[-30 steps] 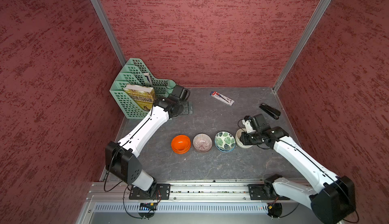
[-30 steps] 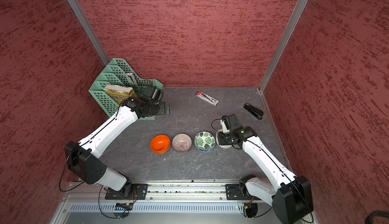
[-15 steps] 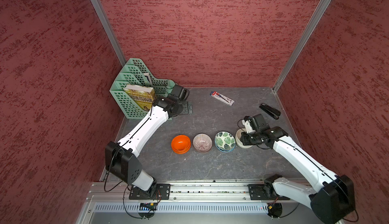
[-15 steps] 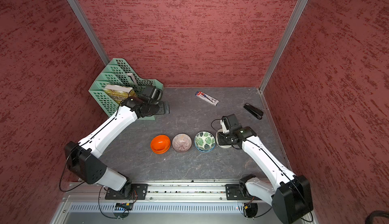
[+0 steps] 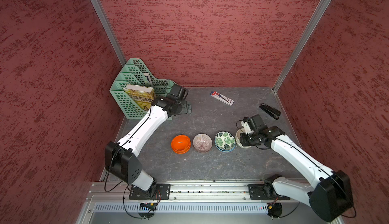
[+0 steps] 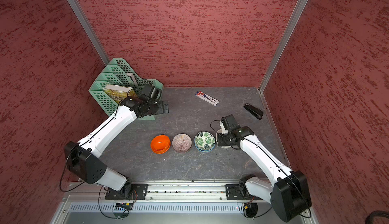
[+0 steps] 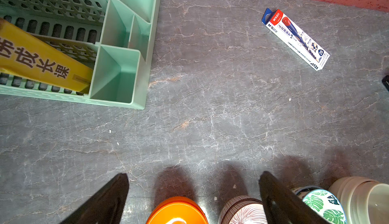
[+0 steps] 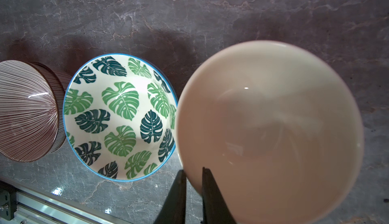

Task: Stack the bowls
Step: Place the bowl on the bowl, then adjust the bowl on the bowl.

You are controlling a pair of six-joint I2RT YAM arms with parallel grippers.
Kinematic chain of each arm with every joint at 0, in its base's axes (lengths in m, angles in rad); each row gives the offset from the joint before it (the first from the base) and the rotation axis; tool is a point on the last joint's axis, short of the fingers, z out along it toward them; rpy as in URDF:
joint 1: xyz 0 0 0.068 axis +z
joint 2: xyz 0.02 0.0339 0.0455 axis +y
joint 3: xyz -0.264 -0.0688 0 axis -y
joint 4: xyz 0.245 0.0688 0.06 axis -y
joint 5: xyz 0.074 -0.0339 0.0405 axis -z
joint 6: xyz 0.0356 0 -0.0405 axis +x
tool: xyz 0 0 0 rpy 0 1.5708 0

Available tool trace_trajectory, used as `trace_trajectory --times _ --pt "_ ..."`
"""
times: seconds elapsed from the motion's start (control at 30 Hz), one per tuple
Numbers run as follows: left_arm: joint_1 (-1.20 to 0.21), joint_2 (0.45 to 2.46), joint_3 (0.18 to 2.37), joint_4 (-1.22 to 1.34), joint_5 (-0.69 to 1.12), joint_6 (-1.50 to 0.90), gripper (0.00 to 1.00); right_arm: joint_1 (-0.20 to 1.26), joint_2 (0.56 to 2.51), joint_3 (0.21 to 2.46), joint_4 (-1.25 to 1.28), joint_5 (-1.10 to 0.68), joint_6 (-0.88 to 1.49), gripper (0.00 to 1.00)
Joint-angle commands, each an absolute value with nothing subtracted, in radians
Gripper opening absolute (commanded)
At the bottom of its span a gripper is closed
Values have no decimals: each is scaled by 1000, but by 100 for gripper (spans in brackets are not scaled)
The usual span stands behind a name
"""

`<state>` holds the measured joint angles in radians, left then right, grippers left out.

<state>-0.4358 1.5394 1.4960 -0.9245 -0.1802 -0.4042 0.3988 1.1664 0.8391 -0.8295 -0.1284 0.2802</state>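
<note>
Grey stone-patterned tabletop point(image 5: 210, 166) boxed in by rough red walls, with both arms bolted to a metal rail point(image 5: 210, 189) at the 6 o'clock edge.

In the right wrist view, the right gripper point(image 8: 193, 169) has its two dark fingers point(image 8: 179, 191) drawn close together. They pinch the near rim of the cream bowl point(image 8: 269, 132), one finger outside and one inside. Whether the bowl is lifted off the surface cannot be told. Both top views show the wrist bent down over this bowl. From there the white forearm runs back toward 5 o'clock to a black elbow, which folds in to the base on the rail.

Just beside the cream bowl, toward 9 o'clock, sits the leaf-patterned bowl point(image 8: 120, 117) with its blue rim. The striped bowl point(image 8: 25, 111) is next and the orange bowl point(image 5: 180, 144) comes last. The four make a straight row across the table's middle.

The left gripper point(image 7: 193, 174) is spread wide and holds nothing. It hangs above bare table at about 11 o'clock. Its long white link stretches out from a black elbow at 8 o'clock, above the base.

Beside that wrist stands a green file rack point(image 7: 120, 65) holding a yellow book point(image 7: 37, 60). A pencil box point(image 7: 294, 38) lies at 12 o'clock and a black stapler point(image 5: 269, 111) at 2 o'clock.
</note>
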Motion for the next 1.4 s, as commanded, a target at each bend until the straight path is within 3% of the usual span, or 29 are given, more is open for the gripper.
trace_trajectory --times 0.0,0.2,0.4,0.6,0.97,1.37 --pt "-427 1522 1488 -910 -171 -392 100 409 1187 819 -804 -118 289 16" --pt "-420 1513 1483 -907 -170 -390 100 409 1178 818 -803 -98 291 16" --pt "-417 1509 1480 -900 -162 -394 100 409 1106 868 -838 -66 285 27" --pt "-419 1514 1475 -900 -161 -396 100 443 1082 898 -814 -95 287 29" --pt "-492 1561 1446 -903 -164 -393 100 642 1303 1024 -713 -83 271 30" --pt "-391 1498 1438 -908 -129 -404 100 773 1503 1057 -604 -93 291 27"
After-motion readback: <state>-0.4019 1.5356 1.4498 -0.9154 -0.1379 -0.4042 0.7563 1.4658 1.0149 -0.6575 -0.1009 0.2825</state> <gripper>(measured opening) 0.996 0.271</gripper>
